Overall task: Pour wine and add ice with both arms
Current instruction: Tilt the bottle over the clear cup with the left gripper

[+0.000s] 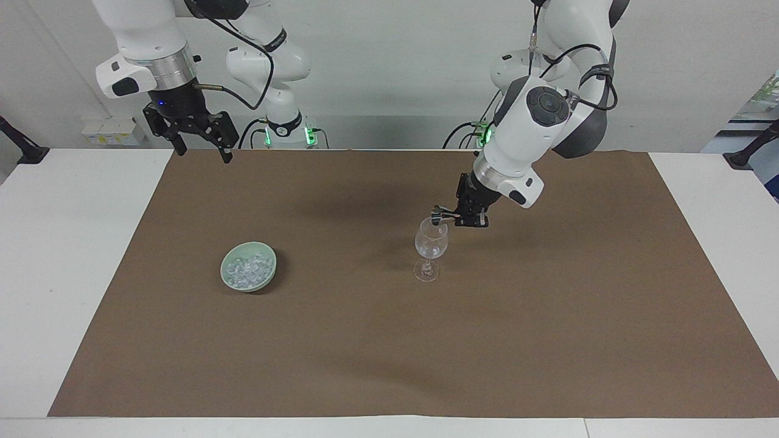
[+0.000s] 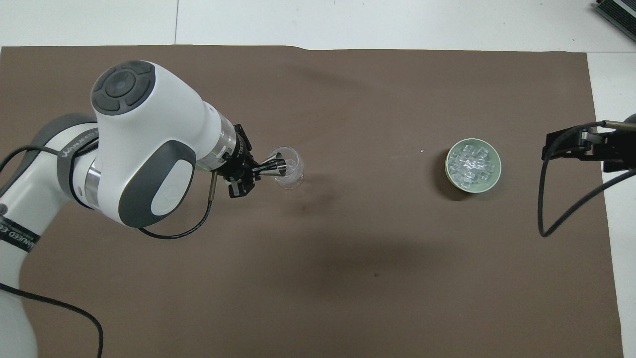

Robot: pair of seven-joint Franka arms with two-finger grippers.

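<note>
A clear stemmed wine glass stands upright mid-mat. My left gripper is shut on a small metal jigger, which is tipped with its mouth over the glass rim. I cannot tell whether any wine is in the jigger or the glass. The ice fills a pale green bowl toward the right arm's end of the table. My right gripper hangs open and high over the mat's edge at the robots' end, holding nothing.
A brown mat covers most of the white table. A black cable loops down from the right arm's wrist.
</note>
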